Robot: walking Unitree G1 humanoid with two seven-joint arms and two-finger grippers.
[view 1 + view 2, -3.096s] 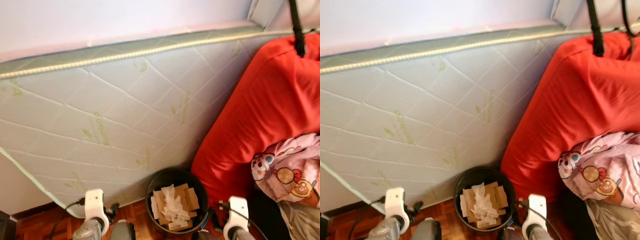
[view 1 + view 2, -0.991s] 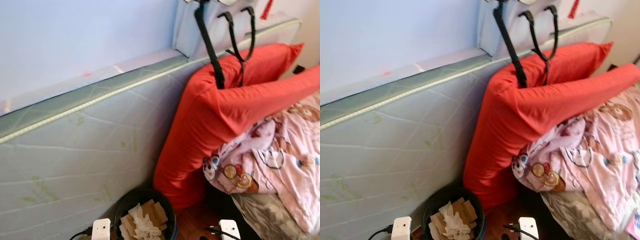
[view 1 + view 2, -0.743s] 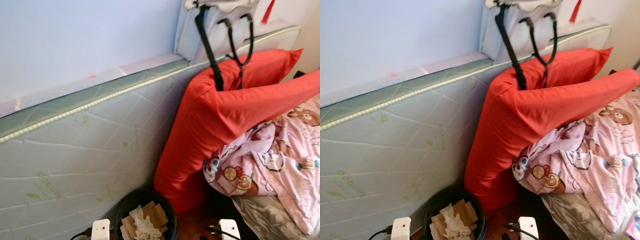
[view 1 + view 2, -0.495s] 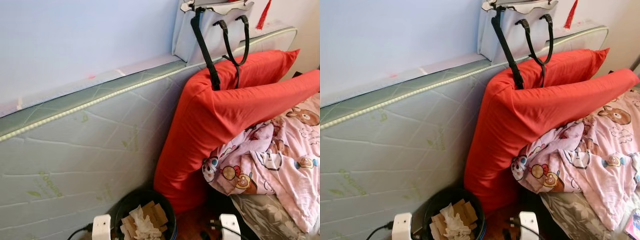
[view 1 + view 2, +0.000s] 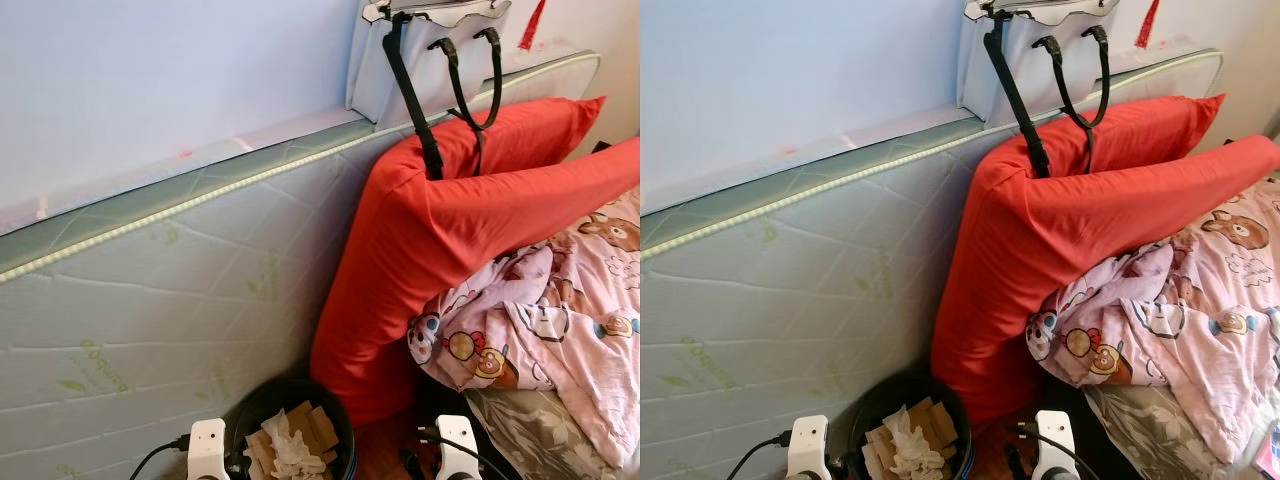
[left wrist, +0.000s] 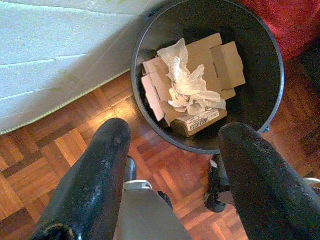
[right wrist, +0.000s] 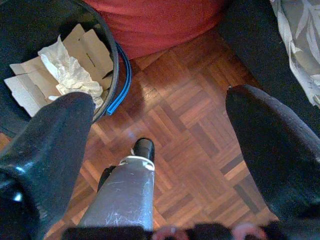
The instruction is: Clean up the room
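Note:
A black waste bin point(image 5: 262, 402) stands on the parquet floor against a leaning mattress point(image 5: 180, 280). It holds flattened cardboard point(image 6: 227, 65) and a crumpled white tissue point(image 6: 187, 85). My left gripper point(image 6: 172, 137) hangs open just above the bin's near rim, with nothing between its fingers. My right gripper point(image 7: 160, 102) is open too, over bare floor between the bin and the bed. A rumpled pink cartoon blanket point(image 5: 560, 320) lies on the bed to the right.
A large folded red cushion leans against the mattress beside the bin. A white handbag point(image 5: 420, 60) with black straps stands on the mattress's top edge. The bed's dark edge point(image 7: 260, 45) borders the parquet point(image 7: 200, 145) on the right.
The camera has lifted and turned right, bringing the handbag, more of the red cushion and more blanket into view. The bin and bedding themselves have not moved.

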